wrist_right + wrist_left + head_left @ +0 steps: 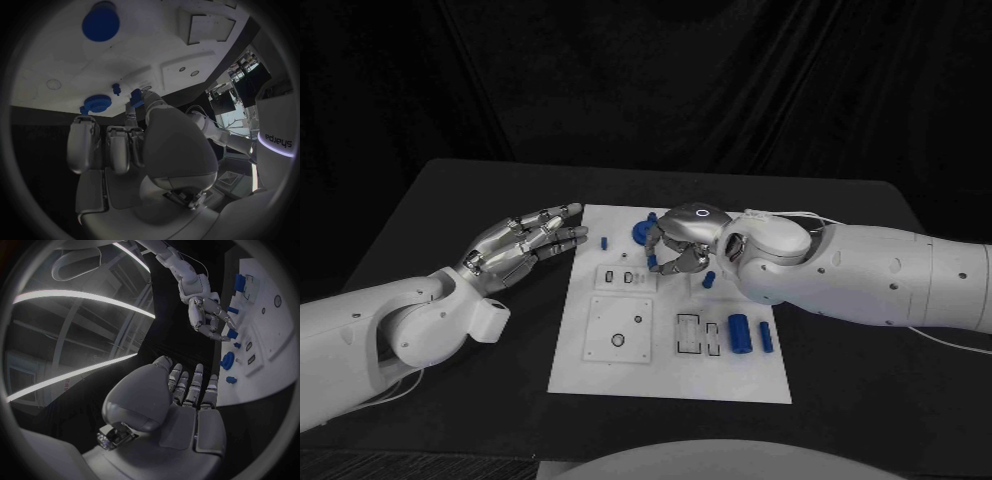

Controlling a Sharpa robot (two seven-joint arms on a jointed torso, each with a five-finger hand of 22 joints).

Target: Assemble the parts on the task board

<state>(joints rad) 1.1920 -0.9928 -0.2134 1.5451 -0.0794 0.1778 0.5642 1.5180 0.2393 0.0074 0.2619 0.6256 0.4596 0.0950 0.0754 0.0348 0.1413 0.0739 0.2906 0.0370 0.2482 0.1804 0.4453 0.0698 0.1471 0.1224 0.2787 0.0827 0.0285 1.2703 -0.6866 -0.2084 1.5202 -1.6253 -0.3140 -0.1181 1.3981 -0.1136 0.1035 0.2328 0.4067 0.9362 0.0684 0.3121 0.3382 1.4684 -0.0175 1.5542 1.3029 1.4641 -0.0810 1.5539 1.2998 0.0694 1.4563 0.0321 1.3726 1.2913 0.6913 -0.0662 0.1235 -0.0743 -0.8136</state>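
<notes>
1. Black desk (459, 200): carries a white rectangular task board (733, 375) at its middle, long side running from the near edge toward the far edge.
2. Left silver hand (524, 245): hovers just beside the board's left edge near its far corner, palm down, fingers (199, 385) stretched out and apart, holding nothing; its fingertips reach the board's edge.
3. Right silver hand (682, 240): hangs over the far half of the board, fingers (209, 322) curled downward. It pinches a small blue peg (136, 97) at its fingertips.
4. Round blue disc-shaped part (639, 234): sits on the board near the far edge, just left of the right hand.
5. Small blue pin (606, 242): lies near the board's far-left corner, close to the left fingertips.
6. Two blue cylindrical parts (751, 335): lie side by side near the board's right edge, in the near half, next to a black-outlined rectangular recess (688, 333).
7. White square plate with an oval hole (619, 330): occupies the board's left side toward the near edge.
</notes>
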